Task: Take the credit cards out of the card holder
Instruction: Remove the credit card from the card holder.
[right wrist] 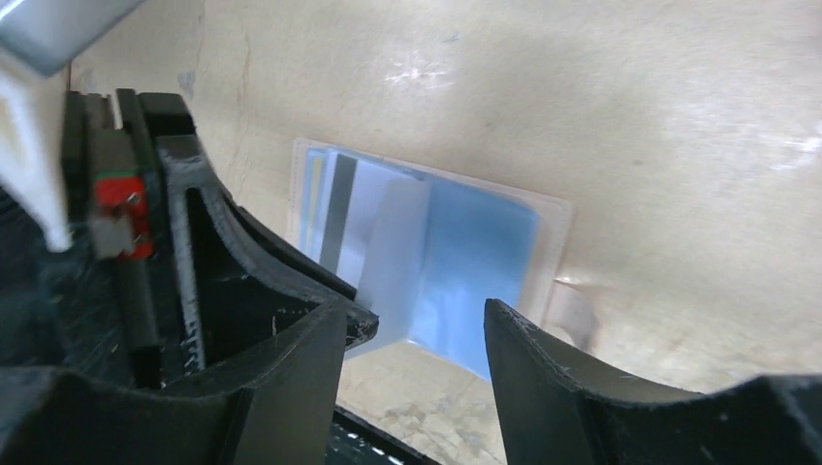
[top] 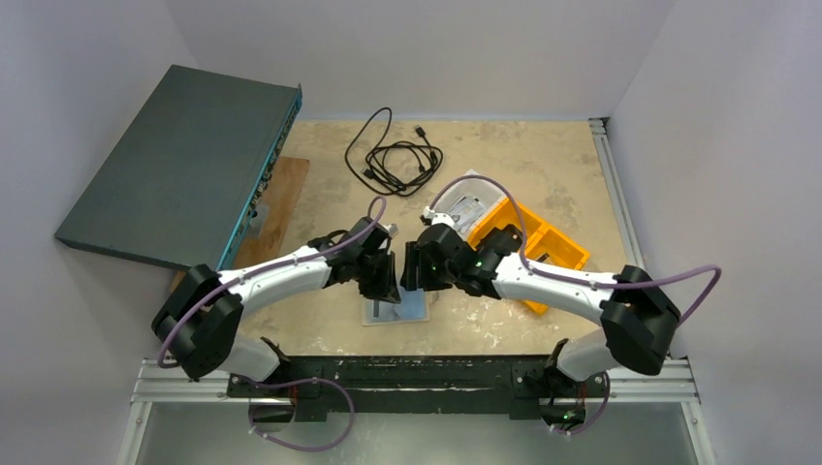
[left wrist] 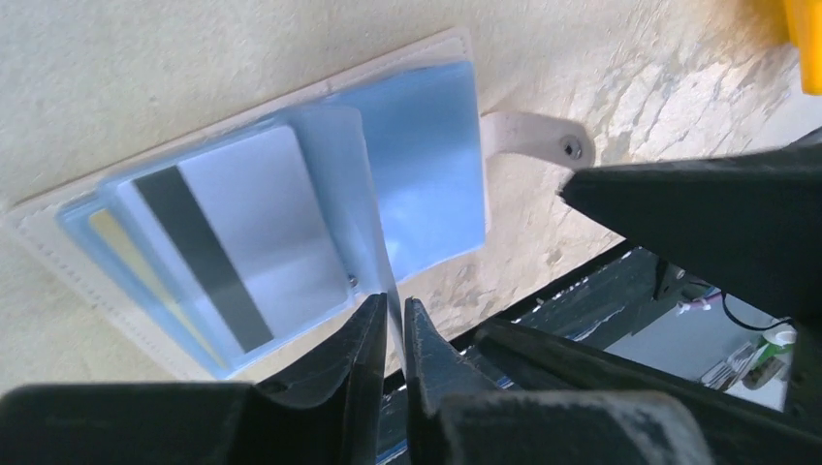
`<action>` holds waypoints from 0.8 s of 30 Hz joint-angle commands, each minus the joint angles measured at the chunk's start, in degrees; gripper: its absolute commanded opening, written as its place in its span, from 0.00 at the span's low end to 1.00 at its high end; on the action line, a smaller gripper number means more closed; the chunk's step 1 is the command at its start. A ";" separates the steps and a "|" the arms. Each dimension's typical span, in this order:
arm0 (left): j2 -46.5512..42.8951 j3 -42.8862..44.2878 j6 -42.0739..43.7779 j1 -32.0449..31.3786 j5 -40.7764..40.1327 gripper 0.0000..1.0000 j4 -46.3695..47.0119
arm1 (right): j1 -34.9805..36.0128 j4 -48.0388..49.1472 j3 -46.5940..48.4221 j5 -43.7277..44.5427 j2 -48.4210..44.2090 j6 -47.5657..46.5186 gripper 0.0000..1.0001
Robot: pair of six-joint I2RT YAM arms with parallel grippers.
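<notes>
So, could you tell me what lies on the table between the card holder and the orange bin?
Bare table, as the left wrist view shows between the card holder and orange bin; from above, the right arm hangs over it.

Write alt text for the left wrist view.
The left tool pinches a thin pale-blue inner leaf of the card holder, which lies open on the beige table. A white card with a black stripe shows in one pocket, a yellow card edge beside it.
</notes>
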 commanded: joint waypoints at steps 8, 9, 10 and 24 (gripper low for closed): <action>11.59 7.39 -2.29 -1.20 5.70 0.33 9.24 | -1.10 -6.83 -6.96 8.84 -13.02 4.21 0.54; 12.47 7.49 -2.58 -1.20 6.29 0.37 10.03 | -1.04 -6.95 -7.32 8.89 -13.52 4.49 0.54; 13.20 7.57 -2.88 -1.21 6.83 0.38 10.82 | -1.04 -7.04 -7.63 8.83 -13.92 4.68 0.54; 9.81 9.06 -1.46 -1.08 1.17 0.50 4.73 | -1.02 -4.43 -5.76 5.95 -10.44 3.42 0.53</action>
